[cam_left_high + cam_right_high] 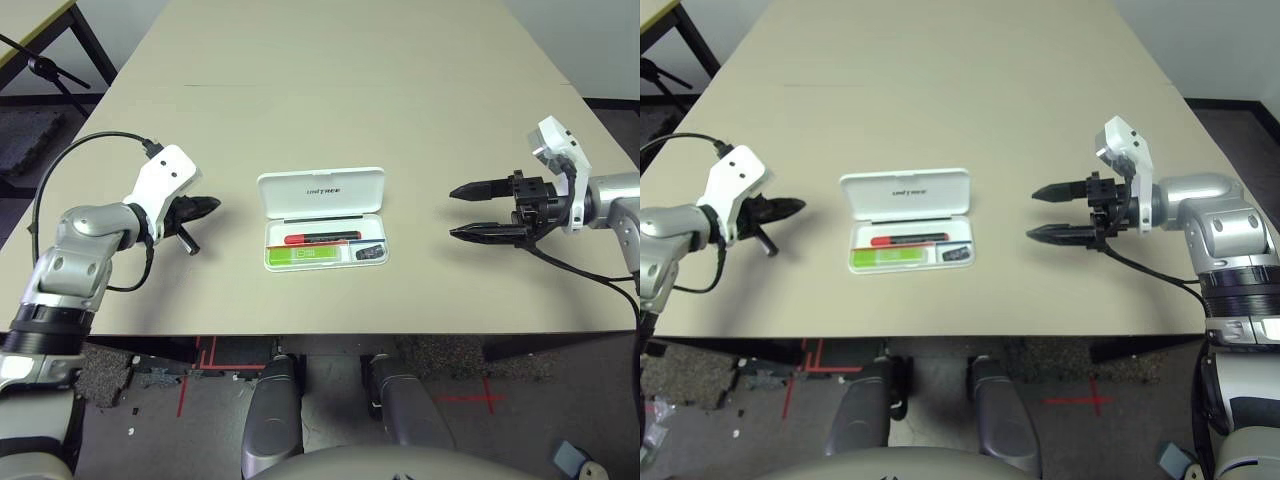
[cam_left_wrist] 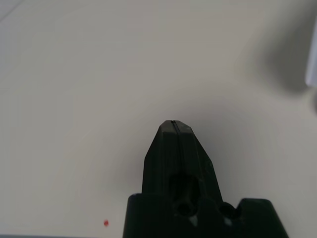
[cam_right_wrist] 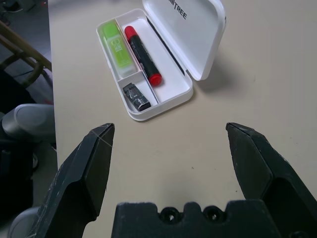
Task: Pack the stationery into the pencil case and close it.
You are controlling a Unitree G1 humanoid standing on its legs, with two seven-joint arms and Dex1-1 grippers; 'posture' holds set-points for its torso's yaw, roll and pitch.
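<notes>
Pencil case lies open mid-surface, long axis running left-right, lid tilted up at the far side. Inside: black marker lengthwise with a red end pointing left, lime-green highlighter parallel in the near compartment, tiny dark grey block at its right. Left gripper jaws together, empty, left of case. Right gripper jaws wide apart, empty, right of case. Beige surface; dark floor with red tape marks below.

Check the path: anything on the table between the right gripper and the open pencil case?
Nothing visible. Bare table lies between the open right gripper and the pencil case. The case's lid is up, with the highlighter, marker and grey block already inside.
</notes>
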